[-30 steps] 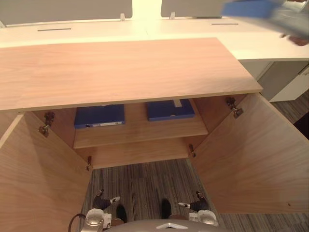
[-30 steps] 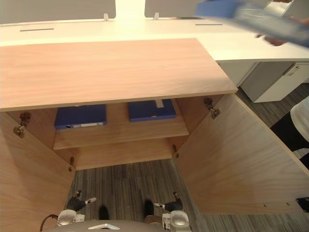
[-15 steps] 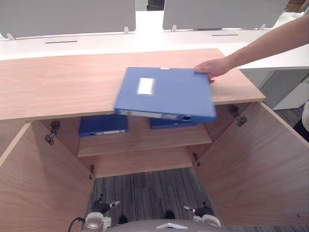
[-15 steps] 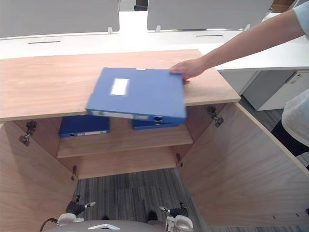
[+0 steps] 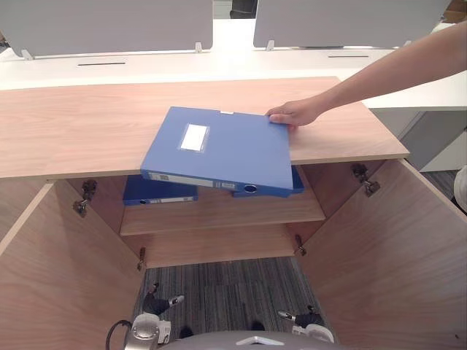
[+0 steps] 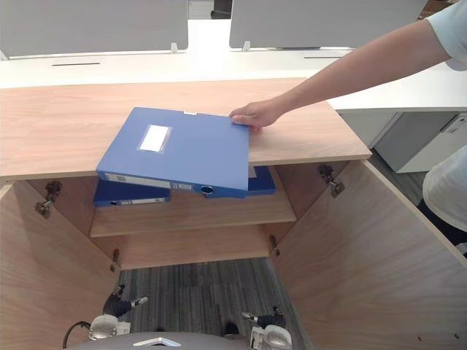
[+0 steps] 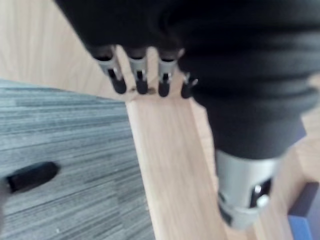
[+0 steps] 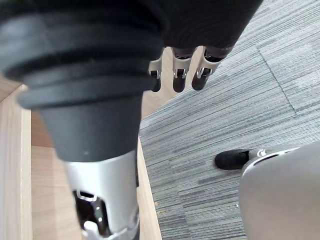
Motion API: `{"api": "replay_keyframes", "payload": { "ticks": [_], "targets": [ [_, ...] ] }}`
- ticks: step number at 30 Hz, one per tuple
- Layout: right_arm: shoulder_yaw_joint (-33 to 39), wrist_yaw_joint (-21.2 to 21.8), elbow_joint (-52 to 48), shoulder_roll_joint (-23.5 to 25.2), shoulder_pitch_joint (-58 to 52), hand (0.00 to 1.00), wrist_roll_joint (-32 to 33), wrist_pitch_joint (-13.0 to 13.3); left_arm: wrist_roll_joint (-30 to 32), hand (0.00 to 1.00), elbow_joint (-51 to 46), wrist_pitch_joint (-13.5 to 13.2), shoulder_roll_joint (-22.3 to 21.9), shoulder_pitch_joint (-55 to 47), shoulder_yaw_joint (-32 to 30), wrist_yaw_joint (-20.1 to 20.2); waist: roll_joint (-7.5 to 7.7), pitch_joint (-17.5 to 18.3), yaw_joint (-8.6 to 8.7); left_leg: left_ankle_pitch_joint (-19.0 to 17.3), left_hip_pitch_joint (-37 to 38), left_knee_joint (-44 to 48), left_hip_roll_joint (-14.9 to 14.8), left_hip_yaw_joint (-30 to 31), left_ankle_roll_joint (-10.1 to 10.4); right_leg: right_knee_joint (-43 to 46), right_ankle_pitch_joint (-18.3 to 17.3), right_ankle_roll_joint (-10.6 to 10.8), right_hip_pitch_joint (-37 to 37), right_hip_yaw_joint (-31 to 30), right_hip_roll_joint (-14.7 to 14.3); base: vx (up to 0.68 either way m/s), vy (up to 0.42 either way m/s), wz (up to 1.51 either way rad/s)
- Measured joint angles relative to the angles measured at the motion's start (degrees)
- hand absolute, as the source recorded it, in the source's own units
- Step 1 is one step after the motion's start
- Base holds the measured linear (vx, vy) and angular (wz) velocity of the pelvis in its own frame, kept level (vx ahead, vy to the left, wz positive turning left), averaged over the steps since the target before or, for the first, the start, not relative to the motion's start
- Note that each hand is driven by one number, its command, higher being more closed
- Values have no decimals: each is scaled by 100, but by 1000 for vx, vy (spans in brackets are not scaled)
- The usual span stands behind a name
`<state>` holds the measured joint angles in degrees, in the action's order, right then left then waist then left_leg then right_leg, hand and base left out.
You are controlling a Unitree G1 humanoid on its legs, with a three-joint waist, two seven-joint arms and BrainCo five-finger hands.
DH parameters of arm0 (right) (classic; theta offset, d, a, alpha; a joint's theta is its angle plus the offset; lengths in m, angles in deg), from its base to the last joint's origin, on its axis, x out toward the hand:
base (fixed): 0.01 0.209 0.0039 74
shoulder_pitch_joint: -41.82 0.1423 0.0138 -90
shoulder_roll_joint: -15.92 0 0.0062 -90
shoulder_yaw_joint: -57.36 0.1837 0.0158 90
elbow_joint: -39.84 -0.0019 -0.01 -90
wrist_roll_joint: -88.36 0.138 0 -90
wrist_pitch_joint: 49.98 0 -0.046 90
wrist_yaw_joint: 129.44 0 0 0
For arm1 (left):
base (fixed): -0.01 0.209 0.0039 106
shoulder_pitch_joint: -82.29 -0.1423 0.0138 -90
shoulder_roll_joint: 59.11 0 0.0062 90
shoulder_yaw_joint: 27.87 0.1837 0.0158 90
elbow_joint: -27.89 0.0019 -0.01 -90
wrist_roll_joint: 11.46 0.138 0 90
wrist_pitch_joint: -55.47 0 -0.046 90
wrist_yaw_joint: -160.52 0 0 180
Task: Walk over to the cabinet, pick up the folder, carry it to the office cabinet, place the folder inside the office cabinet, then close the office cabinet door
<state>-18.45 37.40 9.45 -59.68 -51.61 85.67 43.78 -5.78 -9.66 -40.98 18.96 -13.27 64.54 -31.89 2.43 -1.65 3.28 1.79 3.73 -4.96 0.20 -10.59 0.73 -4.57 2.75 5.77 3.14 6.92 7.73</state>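
Folder (image 5: 219, 149) has come down onto worktop (image 5: 73, 131), overhanging its front edge, person's hand (image 5: 292, 114) touching its far corner. My left robot hand (image 7: 139, 79) and right robot hand (image 8: 178, 76) hang low, fingers relaxed, empty.

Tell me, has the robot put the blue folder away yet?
Not yet. Done: the robot stands at the cabinet, both doors open. In hand: nothing; a person's hand rests on the blue folder lying on its top, while the left robot hand and right robot hand hang open. Left: picking it up, carrying, placing inside, closing the door.
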Motion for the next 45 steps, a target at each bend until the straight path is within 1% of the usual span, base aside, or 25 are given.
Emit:
{"api": "replay_keyframes", "payload": {
  "ticks": [3, 7, 9, 12, 14, 18, 22, 26, 28, 32, 37, 39, 45],
  "targets": [
    [-47, -8, -3, -3, -2, 0, -3, 2, -62, 0, -346, -51, -1, -10, 4, -21, -5, 2, -1, -13, 38, 0, 0, 14, 4, 1, -18, 1, 31, 15, 0, -8, -6, 1],
    [-225, -21, -13, -10, -2, 0, -40, 28, -106, 0, -1482, -103, 26, -81, 7, -156, -6, 1, -1, -14, 28, 0, 0, 79, 5, 9, -47, 4, 55, 68, 1, -15, -19, 8],
    [-237, -35, -14, -15, -3, 0, -202, 88, -107, 0, -2024, -138, 46, -82, -4, -235, -6, 4, -3, -15, 29, 0, -1, 142, 7, 16, -83, -3, 90, 161, 2, -8, -24, 15],
    [-360, -45, -17, -73, -2, 0, -230, 102, -113, 0, -2577, -182, 51, -92, -39, -284, -16, 2, -34, -21, 24, 0, -3, 164, 13, 20, -103, -8, 93, 175, 0, 0, -16, 4],
    [-458, -48, -20, -100, 4, 0, -262, 101, -114, 0, -3003, -234, 51, -86, -157, -388, -23, 6, -37, -31, 25, 1, -4, 177, 7, 20, -122, -20, 102, 190, -3, 0, 0, 0],
    [-463, -49, -26, -101, 28, 0, -451, 97, -116, 0, -3399, -277, 66, -73, -367, -516, -24, 8, -12, -32, 40, 2, -4, 266, 8, 17, -126, -27, 191, 296, -6, 13, -24, 12],
    [-517, -43, -26, -117, 34, 0, -614, 79, -175, 0, -3760, -290, 81, -99, -483, -615, -19, 5, -36, -33, 136, 1, -11, 269, 10, 8, -131, -37, 295, 313, -13, -11, -19, 5],
    [-627, 5, -27, -138, 54, 0, -670, 69, -340, 0, -4297, -419, 117, -96, -519, -690, -16, 6, -35, -31, 174, 0, -23, 269, 8, 42, -147, -69, 300, 305, -19, -56, -25, -3],
    [-631, 5, -27, -136, 58, 0, -670, 54, -344, 0, -4393, -466, 118, -96, -537, -695, -9, 2, -35, -31, 219, 0, -24, 265, 7, 53, -149, -72, 326, 296, -18, -51, -16, -2],
    [-725, 14, -26, -125, 63, 0, -671, -15, -555, 0, -4668, -529, 122, -95, -630, -695, 63, -5, -43, -30, 289, -1, -31, 267, 6, 65, -178, -87, 396, 300, -18, -60, -19, -1],
    [-728, 23, -24, -120, 51, 0, -671, -19, -562, 0, -4933, -551, 123, -95, -613, -675, 98, 12, -43, -30, 299, 0, -31, 271, 6, 81, -179, -85, 400, 301, -16, -19, -6, 0],
    [-728, 26, -23, -120, 41, 0, -671, -19, -562, 0, -5057, -597, 134, -94, -576, -666, 110, 19, -40, -29, 321, 0, -31, 271, 5, 79, -181, -82, 425, 301, -16, 0, 0, 0],
    [-730, 54, -19, -123, 29, 0, -671, -18, -541, 0, -5336, -621, 225, -78, -452, -562, 135, 36, -2, -31, 357, 0, -33, 267, 7, 60, -186, -78, 474, 309, -17, 0, 0, 0]
  ]
}}
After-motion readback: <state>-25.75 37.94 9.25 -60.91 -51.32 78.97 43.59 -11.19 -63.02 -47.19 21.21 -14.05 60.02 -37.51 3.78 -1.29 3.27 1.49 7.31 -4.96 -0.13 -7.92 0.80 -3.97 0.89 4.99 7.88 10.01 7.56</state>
